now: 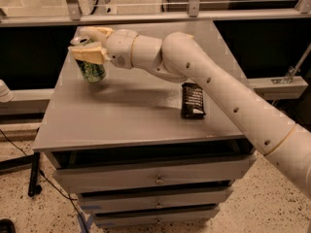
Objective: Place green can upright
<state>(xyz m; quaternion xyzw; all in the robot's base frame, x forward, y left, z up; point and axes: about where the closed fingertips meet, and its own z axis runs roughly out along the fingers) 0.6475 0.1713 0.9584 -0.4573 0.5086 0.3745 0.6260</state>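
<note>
The green can (92, 70) has a mottled green-and-white body and a silver top with a pull tab. It stands nearly upright at the far left of the grey cabinet top (121, 115), its base at or just above the surface. My gripper (89, 43) is shut on the can's upper part, its cream fingers (89, 53) wrapped around the rim. My arm reaches in from the lower right across the cabinet.
A flat black snack wrapper (192, 100) lies on the right part of the cabinet top. Drawers (155, 178) run down the cabinet front. A metal rail and glass panel (146, 13) stand behind. A cable lies on the speckled floor at the left.
</note>
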